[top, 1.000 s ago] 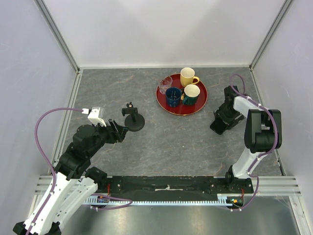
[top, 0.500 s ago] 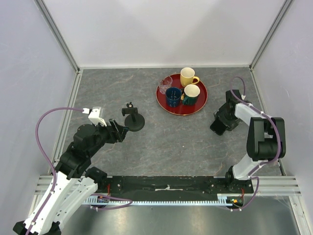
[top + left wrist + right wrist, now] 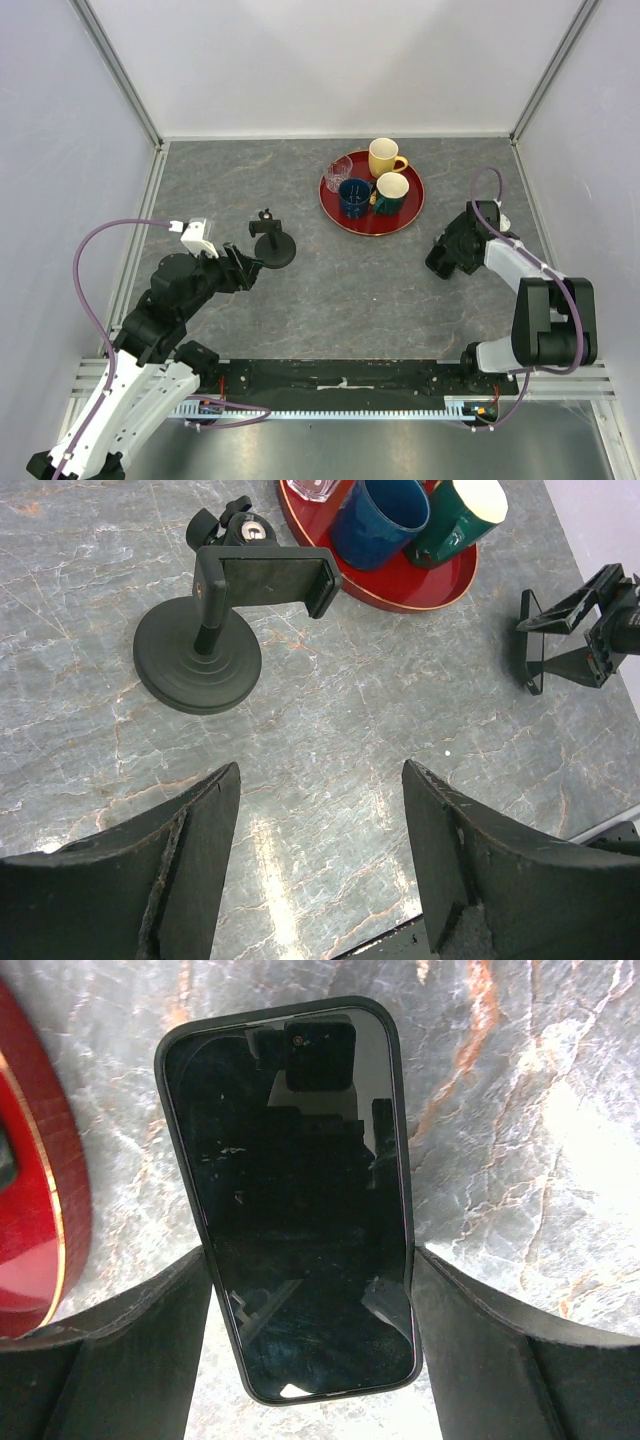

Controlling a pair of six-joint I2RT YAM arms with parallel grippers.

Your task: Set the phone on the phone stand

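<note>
Our right gripper [image 3: 310, 1260] seems clamped across the long edges of the thin black glossy smartphone [image 3: 290, 1160], just beside the round red tray [image 3: 40, 1160]. Our left gripper [image 3: 320, 780], fingers apart and empty, faces the black disc-based phone stand [image 3: 198, 658], well apart from the phone. Carrying and seating are, we judge, yet to do. Only the right wrist view shows the grip; overhead it is one dark mass.

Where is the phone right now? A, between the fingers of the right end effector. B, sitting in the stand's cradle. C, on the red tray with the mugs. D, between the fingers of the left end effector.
A: the right wrist view shows the phone flanked by both fingers of the right end effector, and the phone stand holds nothing.
</note>
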